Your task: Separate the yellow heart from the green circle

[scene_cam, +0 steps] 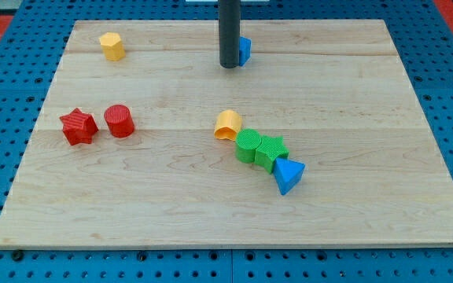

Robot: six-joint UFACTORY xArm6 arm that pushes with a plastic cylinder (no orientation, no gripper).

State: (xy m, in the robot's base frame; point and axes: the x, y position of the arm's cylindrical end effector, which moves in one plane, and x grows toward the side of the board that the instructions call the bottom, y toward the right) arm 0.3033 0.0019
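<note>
The yellow heart [228, 125] lies near the board's middle, touching the green circle [248, 145] just below and to its right. A green star [272, 152] touches the circle's right side, and a blue triangle [289, 175] sits against the star. My tip [229, 65] is at the view's top centre, well above the heart, with a blue block [244, 50] touching the rod's right side and partly hidden behind it.
A yellow block [112, 45] lies at the top left. A red star [78, 126] and a red cylinder [119, 121] sit side by side at the left. The wooden board [368, 220] is ringed by a blue pegboard surface.
</note>
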